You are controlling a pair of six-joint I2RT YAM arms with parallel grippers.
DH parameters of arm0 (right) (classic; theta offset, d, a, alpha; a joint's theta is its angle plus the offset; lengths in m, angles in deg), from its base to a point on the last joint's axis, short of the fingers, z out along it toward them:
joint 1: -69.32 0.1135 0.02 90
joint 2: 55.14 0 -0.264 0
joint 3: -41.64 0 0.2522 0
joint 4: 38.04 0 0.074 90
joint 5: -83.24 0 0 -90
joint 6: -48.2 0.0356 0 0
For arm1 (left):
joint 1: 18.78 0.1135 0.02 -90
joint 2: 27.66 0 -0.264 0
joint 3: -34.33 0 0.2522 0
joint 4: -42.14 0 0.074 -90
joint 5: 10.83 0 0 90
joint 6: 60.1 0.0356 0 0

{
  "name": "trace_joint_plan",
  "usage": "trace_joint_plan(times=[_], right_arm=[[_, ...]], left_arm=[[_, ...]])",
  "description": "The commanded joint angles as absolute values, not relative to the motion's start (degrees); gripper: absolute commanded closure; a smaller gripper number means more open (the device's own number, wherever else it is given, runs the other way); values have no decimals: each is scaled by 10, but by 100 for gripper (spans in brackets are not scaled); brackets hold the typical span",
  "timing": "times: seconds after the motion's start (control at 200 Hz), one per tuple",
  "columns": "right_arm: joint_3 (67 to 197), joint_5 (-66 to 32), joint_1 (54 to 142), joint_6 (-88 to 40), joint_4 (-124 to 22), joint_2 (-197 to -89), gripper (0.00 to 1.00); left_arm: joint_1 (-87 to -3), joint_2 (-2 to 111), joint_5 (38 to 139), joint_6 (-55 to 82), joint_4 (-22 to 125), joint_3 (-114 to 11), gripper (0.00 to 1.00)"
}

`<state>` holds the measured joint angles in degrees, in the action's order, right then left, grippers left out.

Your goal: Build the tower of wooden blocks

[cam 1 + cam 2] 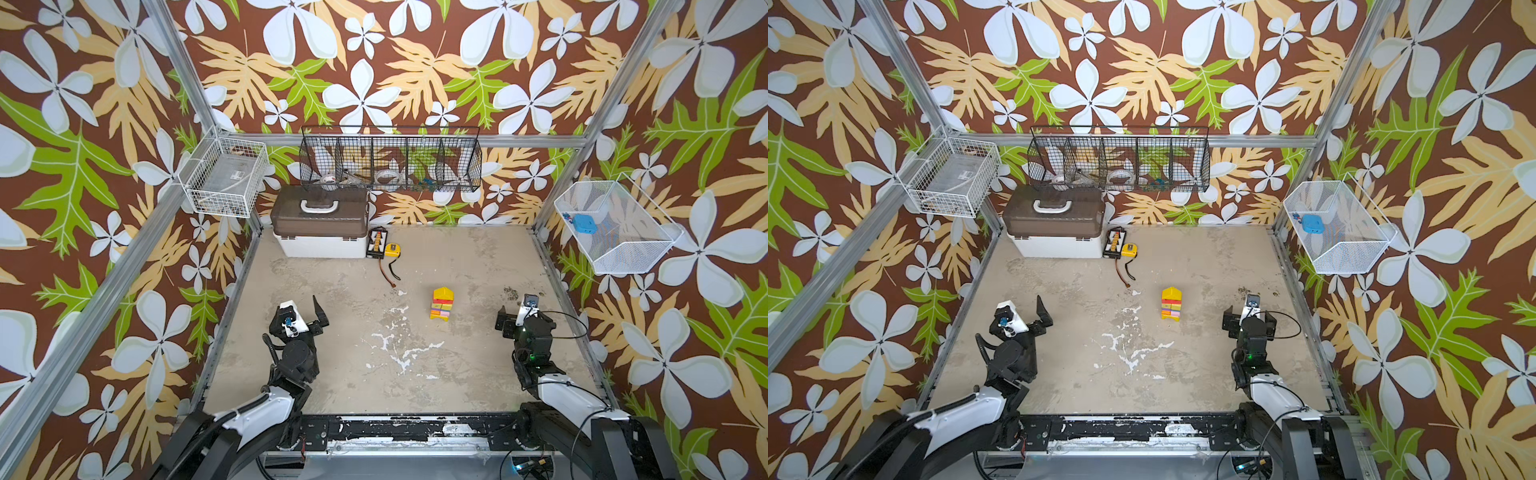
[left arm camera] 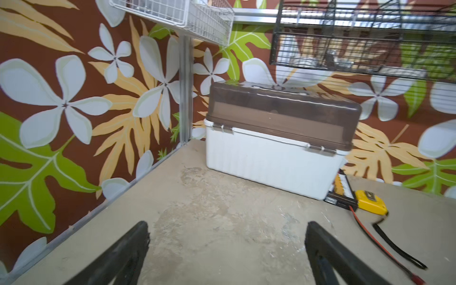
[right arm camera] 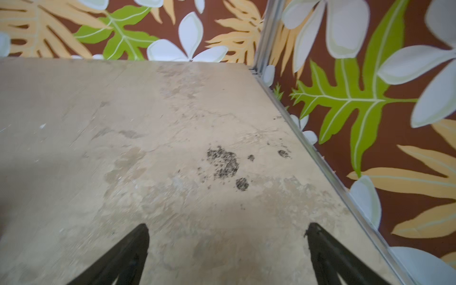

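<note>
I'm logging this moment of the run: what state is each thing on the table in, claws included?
tower: standing upright, yellow pointed piece on top, nothing touching it
left claw: open, empty
right claw: open, empty
toolbox: brown lid closed
tape measure: lying on the table, strap trailing
</note>
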<state>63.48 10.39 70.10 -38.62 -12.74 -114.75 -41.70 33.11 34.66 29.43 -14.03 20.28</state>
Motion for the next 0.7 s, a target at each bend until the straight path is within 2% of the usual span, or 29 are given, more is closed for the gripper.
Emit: trace_joint_plan(times=[0.0,0.05,0.095,0.21,0.245,0.305,0.35,0.44,0.6,0.696], right_arm=[[630,77,700,-364,14,-1189,0],[628,82,701,-365,51,-1222,0],[655,71,704,-364,-6,-1229,0],[638,57,704,-362,79,-1253,0],[630,54,704,-371,111,-1259,0],[604,62,706,-380,195,-1299,0],[602,56,705,-385,251,-1352,0],[675,11,708,-407,151,-1393,0],[661,42,707,-393,178,-1390,0],[662,41,707,-393,176,-1389,0]], left_arm=[[-402,417,323,352,-308,237,0],[-402,444,362,361,-317,224,0],[-399,466,393,365,-323,217,0],[-347,570,464,359,-421,207,0],[-341,554,472,344,-407,209,0],[-306,508,520,295,-299,199,0],[-300,516,529,294,-310,202,0],[-304,551,546,315,-394,220,0],[-303,588,551,322,-446,228,0],[-295,565,541,300,-350,197,0]])
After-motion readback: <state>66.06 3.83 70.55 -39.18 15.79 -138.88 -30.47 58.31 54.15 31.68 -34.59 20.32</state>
